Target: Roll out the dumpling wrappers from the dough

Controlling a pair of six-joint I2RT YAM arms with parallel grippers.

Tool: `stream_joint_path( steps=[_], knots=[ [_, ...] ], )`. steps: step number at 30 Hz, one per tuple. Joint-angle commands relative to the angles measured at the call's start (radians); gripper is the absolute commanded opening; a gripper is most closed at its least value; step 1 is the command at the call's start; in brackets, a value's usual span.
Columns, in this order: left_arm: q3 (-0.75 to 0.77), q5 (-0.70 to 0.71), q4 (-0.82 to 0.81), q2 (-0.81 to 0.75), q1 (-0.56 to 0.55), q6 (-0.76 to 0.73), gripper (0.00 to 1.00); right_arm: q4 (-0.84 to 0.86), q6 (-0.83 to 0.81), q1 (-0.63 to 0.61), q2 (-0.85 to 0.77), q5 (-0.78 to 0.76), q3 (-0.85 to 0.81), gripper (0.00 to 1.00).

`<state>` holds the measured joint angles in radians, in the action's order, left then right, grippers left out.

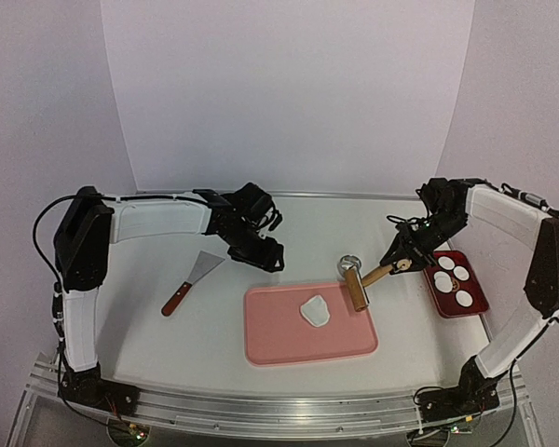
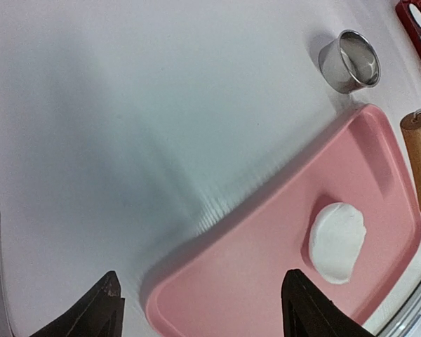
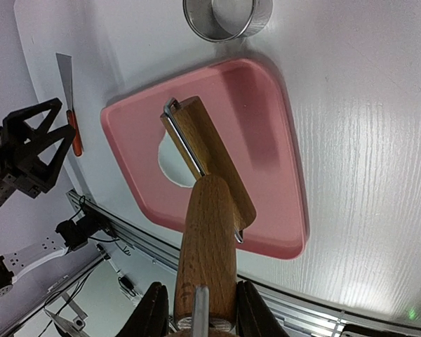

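Overhead, dough: one small white dough [image 1: 315, 310], a rounded, slightly flattened lump, lies mid-way across the pink tray [image 1: 261, 345].
Overhead, wrappers: four neat white wrappers [image 1: 464, 298] sit in the red tray [image 1: 432, 294] at the table's right side.
Overhead, left gripper: the left gripper [image 1: 261, 253] hangs over bare table beyond the pink tray's far left corner, well apart from the dough; a scraper [image 1: 191, 282] lies to its left.
Overhead, right gripper: the right gripper [image 1: 399, 264] is clamped on the rolling pin [image 1: 359, 287], whose roller sits just right of the dough, near the ring cutter [image 1: 349, 264].
Left wrist: fingers [image 2: 102, 309] spread wide, nothing between them; the dough [image 2: 337, 242], a smooth oval, lies ahead and right, untouched.
Right wrist: fingers [image 3: 153, 312] squeeze the wooden handle; the dough [image 3: 172, 165] peeks out from under the roller.
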<state>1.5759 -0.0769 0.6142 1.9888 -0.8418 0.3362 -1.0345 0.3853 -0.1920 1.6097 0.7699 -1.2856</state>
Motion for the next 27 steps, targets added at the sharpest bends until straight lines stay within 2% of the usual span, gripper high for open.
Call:
stream_joint_path(
  steps=[1,9,16,23,27],
  knots=[
    [0.150,-0.029,0.038,0.117,-0.006,-0.233,0.72,0.022,0.039,-0.008,-0.053,0.002,-0.002,0.00],
    [0.226,-0.047,0.019,0.214,-0.007,-0.290,0.69,0.029,0.075,-0.012,-0.071,-0.024,0.014,0.00],
    [0.197,-0.096,0.009,0.243,-0.027,-0.303,0.62,0.037,0.080,-0.017,-0.067,-0.028,0.023,0.00],
    [0.185,-0.066,0.022,0.262,-0.058,-0.295,0.61,0.045,0.074,-0.027,-0.067,-0.032,0.040,0.00],
    [0.167,-0.044,0.024,0.268,-0.061,-0.281,0.57,0.044,0.067,-0.029,-0.075,-0.031,0.046,0.00]
  ],
)
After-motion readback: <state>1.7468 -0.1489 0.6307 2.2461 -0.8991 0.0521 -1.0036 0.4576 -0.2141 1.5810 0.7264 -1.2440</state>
